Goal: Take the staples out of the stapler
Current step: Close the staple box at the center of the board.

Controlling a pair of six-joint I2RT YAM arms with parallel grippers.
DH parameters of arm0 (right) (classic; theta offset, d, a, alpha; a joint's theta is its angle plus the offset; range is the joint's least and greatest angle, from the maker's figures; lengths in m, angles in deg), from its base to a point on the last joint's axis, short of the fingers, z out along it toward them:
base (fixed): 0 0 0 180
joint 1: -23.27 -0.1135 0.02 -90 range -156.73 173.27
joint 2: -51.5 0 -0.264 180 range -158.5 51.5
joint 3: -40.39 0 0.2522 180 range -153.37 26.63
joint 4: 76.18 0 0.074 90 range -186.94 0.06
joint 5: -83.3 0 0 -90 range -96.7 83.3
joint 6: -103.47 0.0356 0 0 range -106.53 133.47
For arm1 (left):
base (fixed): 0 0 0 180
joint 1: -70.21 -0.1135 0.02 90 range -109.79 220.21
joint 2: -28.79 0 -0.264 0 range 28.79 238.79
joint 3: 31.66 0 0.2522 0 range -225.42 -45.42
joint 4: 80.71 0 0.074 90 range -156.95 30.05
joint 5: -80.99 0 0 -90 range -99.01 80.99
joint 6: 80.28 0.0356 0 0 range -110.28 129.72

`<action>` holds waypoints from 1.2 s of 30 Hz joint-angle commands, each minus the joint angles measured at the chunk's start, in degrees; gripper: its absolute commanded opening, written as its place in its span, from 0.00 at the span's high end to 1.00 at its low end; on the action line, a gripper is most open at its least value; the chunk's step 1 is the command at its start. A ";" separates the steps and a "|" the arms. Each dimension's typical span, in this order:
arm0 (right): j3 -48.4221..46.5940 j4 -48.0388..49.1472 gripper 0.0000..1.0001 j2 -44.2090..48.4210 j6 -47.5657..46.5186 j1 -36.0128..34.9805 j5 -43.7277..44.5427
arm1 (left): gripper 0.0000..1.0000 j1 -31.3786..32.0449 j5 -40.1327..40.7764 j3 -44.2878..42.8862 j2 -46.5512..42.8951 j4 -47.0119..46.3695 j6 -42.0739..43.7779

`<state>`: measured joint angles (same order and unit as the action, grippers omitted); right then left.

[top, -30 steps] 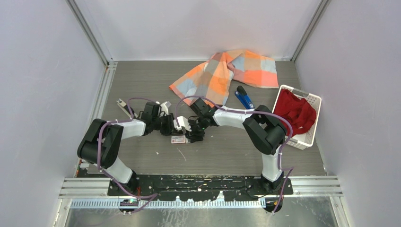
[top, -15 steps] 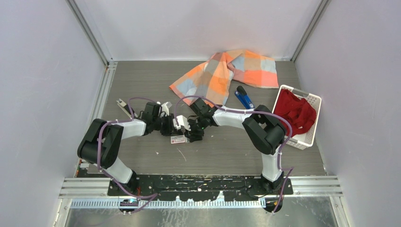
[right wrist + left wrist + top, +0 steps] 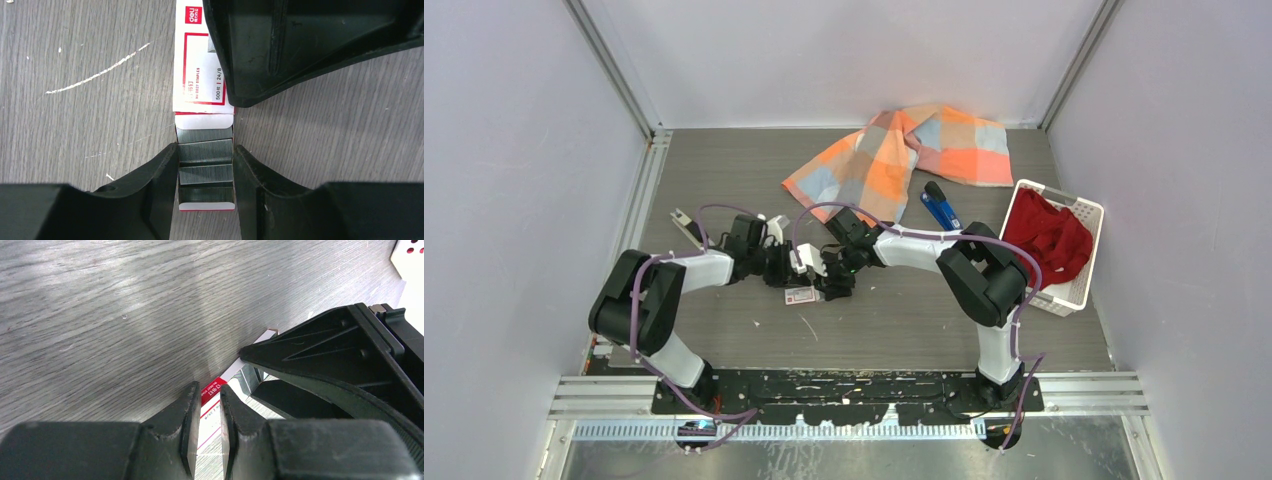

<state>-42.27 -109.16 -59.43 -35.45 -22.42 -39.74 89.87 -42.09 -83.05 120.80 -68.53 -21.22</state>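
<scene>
Right tool (image 3: 205, 148) closed on the staple tray (image 3: 206, 172) slid out of the packet (image 3: 199, 75); left tool (image 3: 210, 390) nearly shut over that packet — grip cannot be told; stapler (image 3: 941, 208) lies on the desk (image 3: 904, 320) well apart, beyond the right arm (image 3: 914, 245) — long axis near-to-far; that arm nearer.

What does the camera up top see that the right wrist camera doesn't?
Only the top camera: the blue stapler beside the checked cloth, and the white basket holding a red cloth. Only the right wrist camera: silver staple strips in the tray slid out of its box. Both: the white-and-red staple box, with the left gripper on it and the right gripper at the tray.
</scene>
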 commanded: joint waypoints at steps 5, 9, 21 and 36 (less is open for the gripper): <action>0.13 -0.23 0.55 -2.61 -1.12 -0.28 4.92 | 0.78 0.66 0.14 -1.13 1.34 3.47 2.20; 0.26 -0.52 0.53 -2.62 -1.66 -0.27 4.98 | 0.78 0.65 0.44 -1.37 1.20 3.81 2.07; 0.78 -0.73 0.55 -1.90 -2.49 -0.28 5.61 | 0.78 0.67 1.73 -1.75 1.52 5.07 2.11; 1.41 -0.25 0.58 -0.54 -1.68 -0.28 6.86 | 0.77 0.64 2.58 -1.66 1.40 5.54 1.72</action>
<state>-42.25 -109.23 -59.37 -35.67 -22.44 -39.30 90.22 -41.61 -84.51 121.34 -66.15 -20.85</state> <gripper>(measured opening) 0.472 0.223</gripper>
